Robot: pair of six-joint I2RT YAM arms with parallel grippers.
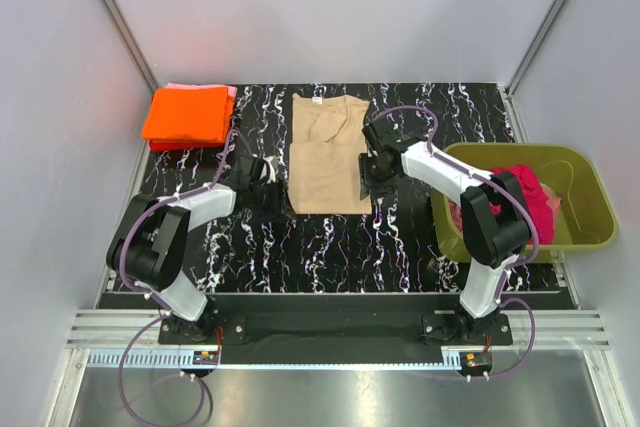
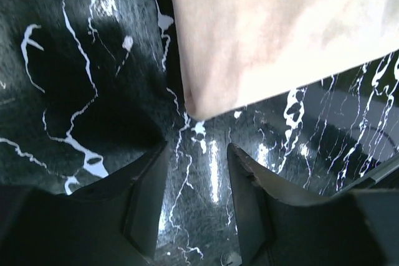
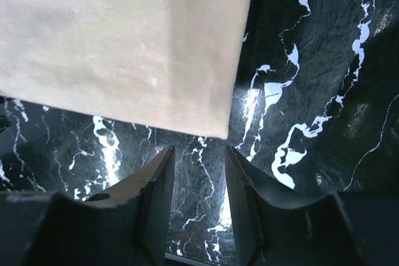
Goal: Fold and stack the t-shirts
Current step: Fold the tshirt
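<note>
A tan-beige t-shirt [image 1: 326,155] lies folded into a long strip in the middle of the black marbled table [image 1: 330,247]. My left gripper [image 1: 270,175] is open just off the shirt's near-left corner [image 2: 206,107], nothing between its fingers [image 2: 146,197]. My right gripper [image 1: 368,169] is open at the shirt's right edge, near its lower right corner [image 3: 218,126], and holds nothing. A bright orange t-shirt [image 1: 186,115] lies folded at the back left on a pale pink one [image 1: 232,92]. A magenta-red t-shirt [image 1: 528,197] is bunched in the olive-green tub [image 1: 590,187].
The tub stands at the table's right edge beside my right arm's elbow. White walls enclose the table on three sides. Bare marbled surface [image 1: 330,247] lies between the tan shirt and the arm bases.
</note>
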